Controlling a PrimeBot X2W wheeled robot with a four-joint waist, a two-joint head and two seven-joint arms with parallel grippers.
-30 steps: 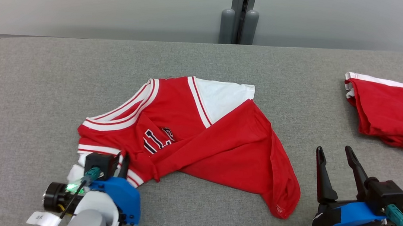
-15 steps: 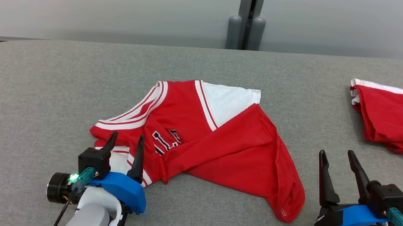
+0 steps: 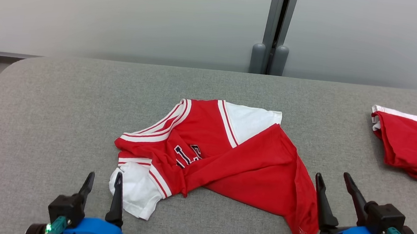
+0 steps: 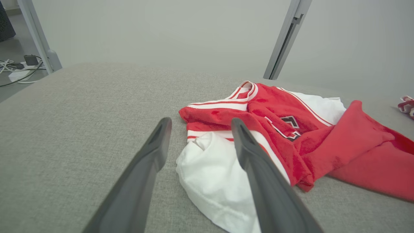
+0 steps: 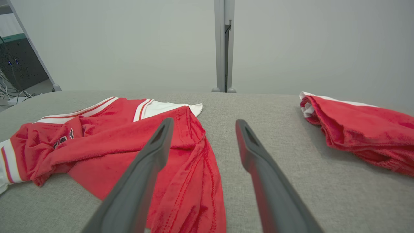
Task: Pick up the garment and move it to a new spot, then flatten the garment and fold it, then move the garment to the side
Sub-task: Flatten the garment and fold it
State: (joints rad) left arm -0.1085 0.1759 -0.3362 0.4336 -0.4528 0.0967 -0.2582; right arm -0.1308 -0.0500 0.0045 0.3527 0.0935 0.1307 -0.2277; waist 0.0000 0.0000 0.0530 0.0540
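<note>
The garment (image 3: 227, 161) is a red jersey with white sleeves and striped trim, lying crumpled and partly folded over itself in the middle of the grey table (image 3: 58, 109). My left gripper (image 3: 105, 174) stands open at the lower left, its fingertips just short of the white sleeve (image 3: 138, 191), holding nothing. In the left wrist view the garment (image 4: 284, 113) lies ahead and to the right of the open left gripper (image 4: 201, 120). My right gripper (image 3: 332, 175) is open and empty beside the garment's right hem. The right wrist view has the garment (image 5: 106, 136) left of the right gripper (image 5: 204, 120).
A second red garment (image 3: 410, 150) with white trim lies bunched at the table's right edge, also in the right wrist view (image 5: 355, 129). A grey post (image 3: 273, 31) stands behind the table. The table's left corner is rounded, with floor and a caster beyond it.
My left gripper opened, let go of the white sleeve and drew back toward me. The head camera tilted up, shifting the whole picture. The right gripper stays open.
</note>
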